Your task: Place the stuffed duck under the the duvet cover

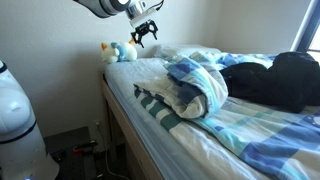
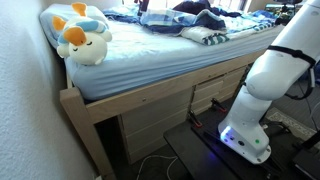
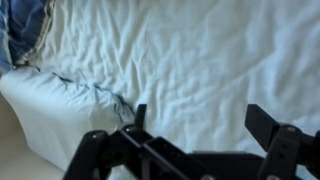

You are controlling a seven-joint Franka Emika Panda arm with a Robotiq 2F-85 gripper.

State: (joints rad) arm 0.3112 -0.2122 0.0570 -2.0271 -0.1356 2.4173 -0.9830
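Above the bed (image 1: 122, 90), the tool (image 1: 145, 33) hangs released, fingers spread with nothing between them, just right of the duck (image 1: 113, 52) at the far left corner. The duvet (image 1: 195, 90) lies bunched further right, apart from the duck.

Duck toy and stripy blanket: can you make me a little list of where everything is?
stuffed duck: on the bed's corner by the wall, uncovered
duvet cover: bunched up mid-bed, apart from the duck
gripper: open, empty, in the air near the duck
black bundle: lying beyond the duvet cover
duck under cover: not yet
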